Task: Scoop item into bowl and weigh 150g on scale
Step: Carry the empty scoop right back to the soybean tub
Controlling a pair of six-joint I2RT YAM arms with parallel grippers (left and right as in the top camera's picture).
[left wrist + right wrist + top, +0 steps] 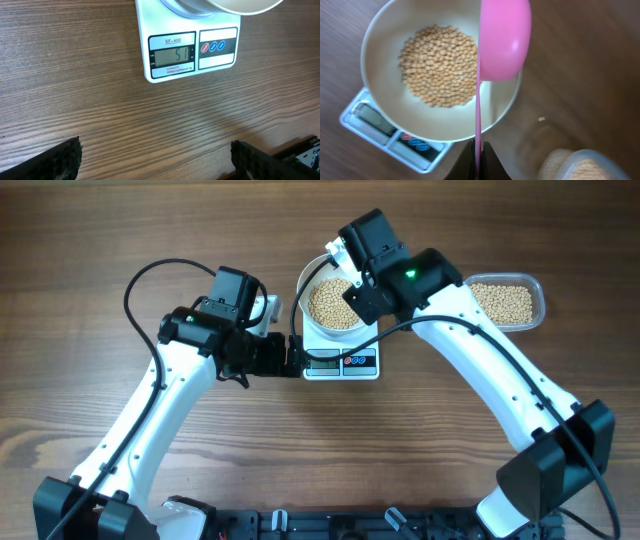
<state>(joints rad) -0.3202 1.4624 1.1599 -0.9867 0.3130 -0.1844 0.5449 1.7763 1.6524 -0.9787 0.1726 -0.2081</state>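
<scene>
Just below the right tool's (pixel 478 159) pink scoop (pixel 504 40) — beans (pixel 440 67) heaped in the bowl (pixel 382 47).

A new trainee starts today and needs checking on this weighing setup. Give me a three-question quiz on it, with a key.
1. True or false: the white bowl sits on the scale.
2. The right gripper is shut on: A) the handle of a pink scoop, B) a metal spoon, C) nothing.
3. Fill in: the left gripper has its jaws ____.
Key: 1 true; 2 A; 3 open.
</scene>
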